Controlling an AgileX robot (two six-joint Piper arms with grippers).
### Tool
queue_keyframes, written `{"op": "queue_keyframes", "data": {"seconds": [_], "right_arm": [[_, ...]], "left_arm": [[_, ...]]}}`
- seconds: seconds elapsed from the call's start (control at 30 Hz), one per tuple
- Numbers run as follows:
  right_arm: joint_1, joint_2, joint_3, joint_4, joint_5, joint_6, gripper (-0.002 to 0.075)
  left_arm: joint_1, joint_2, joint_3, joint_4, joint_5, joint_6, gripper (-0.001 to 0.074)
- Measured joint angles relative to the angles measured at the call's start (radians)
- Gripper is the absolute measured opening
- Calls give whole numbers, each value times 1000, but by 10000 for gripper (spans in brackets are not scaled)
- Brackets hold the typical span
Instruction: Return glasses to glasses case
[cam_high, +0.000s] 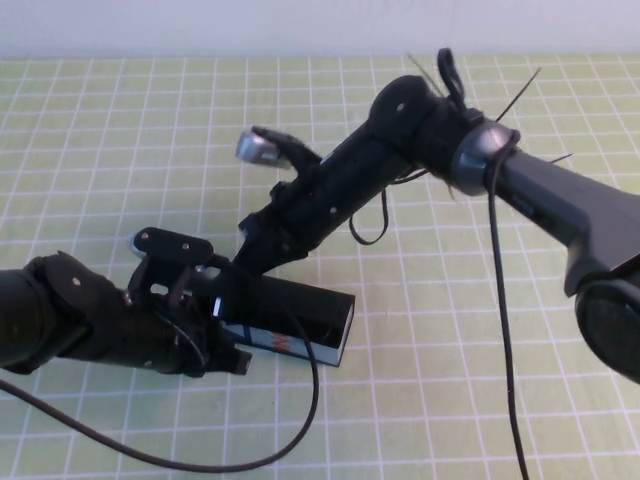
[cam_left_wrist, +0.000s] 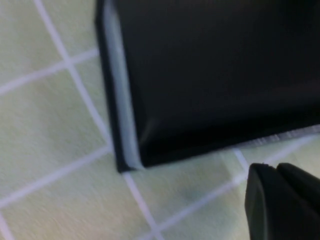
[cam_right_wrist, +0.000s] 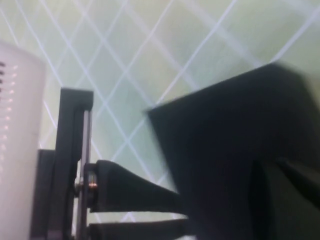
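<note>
Where both grippers (cam_high: 225, 300) meet: glasses case (cam_high: 300, 315).

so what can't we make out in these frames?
- Glasses: seen in no view; whether they are in the glasses case cannot be told.
- Case's left end: high view, hidden by the left gripper and its arm.
- Case print: high view, too small to read.
</note>
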Motion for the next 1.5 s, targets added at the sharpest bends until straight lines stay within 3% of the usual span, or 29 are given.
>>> {"op": "queue_keyframes", "data": {"seconds": [0.2,0.6,0.83,1.17,1.5], "right_arm": [[39,0,0,-77,4,42,-18],[40,-12,0,-156,6,78,-18],[38,-70,0,-213,8,79,-18],[33,-318,0,-414,23,114,-17],[31,-649,0,-578,48,155,-17]], "left_arm": [[69,-53,0,60,194,5,-4],[346,-460,0,167,596,-101,-4],[357,-780,0,192,720,-161,-4],[357,-1128,0,415,859,-370,-4],[357,-1491,0,529,676,-482,-4]]}}
